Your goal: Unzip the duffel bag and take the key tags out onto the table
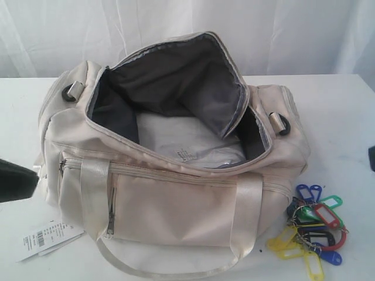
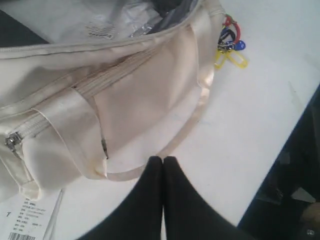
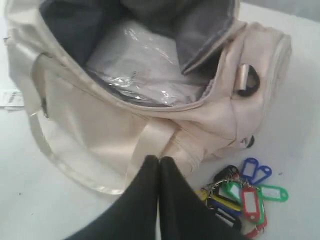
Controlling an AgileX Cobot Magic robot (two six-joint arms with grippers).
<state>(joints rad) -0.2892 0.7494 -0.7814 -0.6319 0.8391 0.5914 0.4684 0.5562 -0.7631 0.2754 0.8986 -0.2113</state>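
The cream duffel bag point(image 1: 176, 199) lies on the white table point(image 1: 345, 117) with its top zipper undone and its dark grey lining point(image 1: 176, 76) showing. The key tags point(image 1: 313, 231), a bunch in yellow, blue, green, red and black, rest on the table beside the bag's right end; they also show as key tags point(image 3: 245, 192) and key tags point(image 2: 230, 45). My left gripper point(image 2: 163, 159) is shut and empty, hovering over the table in front of the bag's strap handle point(image 2: 195, 120). My right gripper point(image 3: 159, 159) is shut and empty, above the table to the right of the bag, close to the tags.
A white paper barcode tag point(image 1: 47, 237) lies at the bag's front left corner. A clear plastic-wrapped pale sheet point(image 1: 187, 146) fills the bag's bottom. A white curtain point(image 1: 293, 29) hangs behind. The table's edge point(image 2: 305, 110) runs near my left gripper.
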